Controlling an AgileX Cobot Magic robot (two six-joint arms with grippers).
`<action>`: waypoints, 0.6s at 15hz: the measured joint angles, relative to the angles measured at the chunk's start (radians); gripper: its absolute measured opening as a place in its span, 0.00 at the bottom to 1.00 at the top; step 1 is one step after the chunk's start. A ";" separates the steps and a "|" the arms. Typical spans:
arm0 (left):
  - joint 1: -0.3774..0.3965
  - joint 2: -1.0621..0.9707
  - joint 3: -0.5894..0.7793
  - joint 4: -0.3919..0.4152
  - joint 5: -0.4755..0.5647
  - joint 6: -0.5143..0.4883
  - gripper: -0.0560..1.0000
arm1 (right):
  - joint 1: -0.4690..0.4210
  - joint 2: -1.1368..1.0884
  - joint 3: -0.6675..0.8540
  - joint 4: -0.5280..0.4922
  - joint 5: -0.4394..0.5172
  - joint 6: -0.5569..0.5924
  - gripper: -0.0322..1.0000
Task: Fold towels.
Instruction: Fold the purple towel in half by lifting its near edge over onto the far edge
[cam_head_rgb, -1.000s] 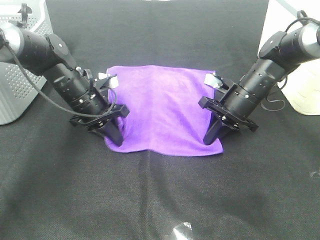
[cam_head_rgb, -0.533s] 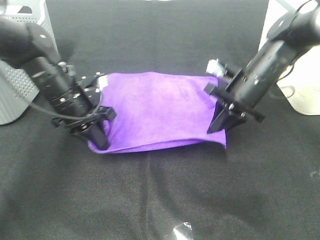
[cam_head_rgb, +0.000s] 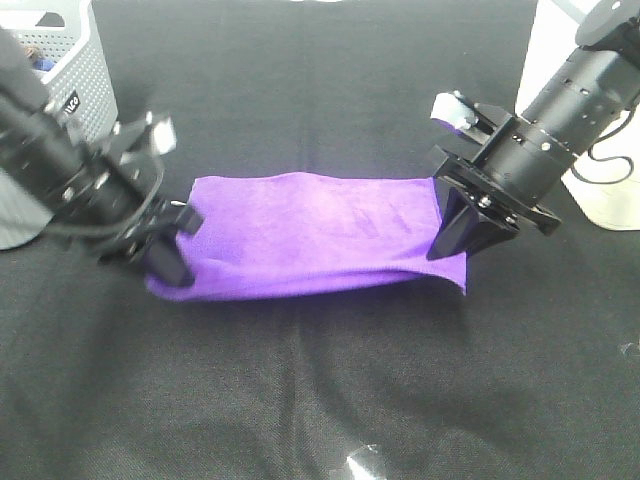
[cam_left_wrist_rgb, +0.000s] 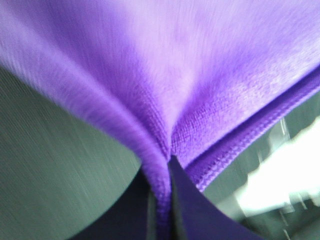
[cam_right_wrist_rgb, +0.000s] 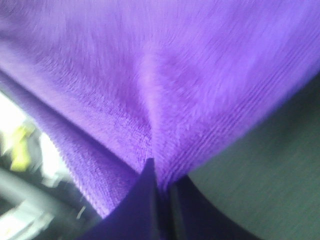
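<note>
A purple towel (cam_head_rgb: 310, 232) hangs stretched between my two grippers above the black table, sagging a little in the middle. My left gripper (cam_head_rgb: 168, 262) is shut on its left corner. My right gripper (cam_head_rgb: 452, 240) is shut on its right corner, which droops below the fingers. In the left wrist view the towel (cam_left_wrist_rgb: 165, 75) fills much of the frame and is pinched between the dark fingers (cam_left_wrist_rgb: 182, 200). In the right wrist view the towel (cam_right_wrist_rgb: 160, 75) is pinched the same way between the fingers (cam_right_wrist_rgb: 142, 200).
A grey perforated basket (cam_head_rgb: 55, 110) stands at the back left, close to my left arm. A white container (cam_head_rgb: 590, 120) stands at the back right behind my right arm. The black cloth-covered table (cam_head_rgb: 320, 390) lies below the towel.
Both grippers have lifted the towel's near corners off the table and pulled them apart. The towel went from lying flat to hanging taut between them.
</note>
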 joint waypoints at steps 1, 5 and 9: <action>0.000 0.019 -0.041 0.008 -0.018 0.000 0.05 | 0.000 0.006 -0.015 -0.011 -0.046 0.000 0.05; 0.045 0.166 -0.258 0.016 -0.023 0.000 0.05 | 0.000 0.112 -0.267 -0.051 -0.114 0.005 0.05; 0.060 0.272 -0.463 0.055 -0.040 0.000 0.05 | -0.001 0.257 -0.532 -0.077 -0.120 0.007 0.05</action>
